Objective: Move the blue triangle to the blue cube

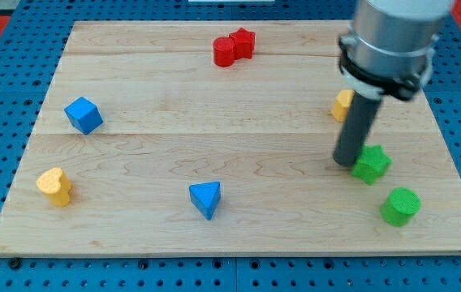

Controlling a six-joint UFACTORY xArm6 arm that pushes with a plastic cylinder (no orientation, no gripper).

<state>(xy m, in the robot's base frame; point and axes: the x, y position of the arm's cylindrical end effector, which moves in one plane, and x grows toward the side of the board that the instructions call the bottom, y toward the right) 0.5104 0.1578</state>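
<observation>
While my tip (pixel 347 162) rests bare beside the green star (pixel 372 164) at far right, the approach remains: circle right of the blue triangle (pixel 205 199), then push it left toward the blue cube (pixel 83 114).

We read no text, label, brand, number or sign anywhere: the table (pixel 239 113) and the blocks on it carry none.

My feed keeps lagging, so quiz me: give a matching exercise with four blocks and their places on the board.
Blocks:
1. blue cube
2. blue triangle
3. green cylinder
4. yellow heart

Places:
A. lower right corner
B. lower left
C. left side, upper half
D. bottom centre

Pairs: 1-C, 2-D, 3-A, 4-B

My tip sits against the green star, far from both blue blocks.
</observation>
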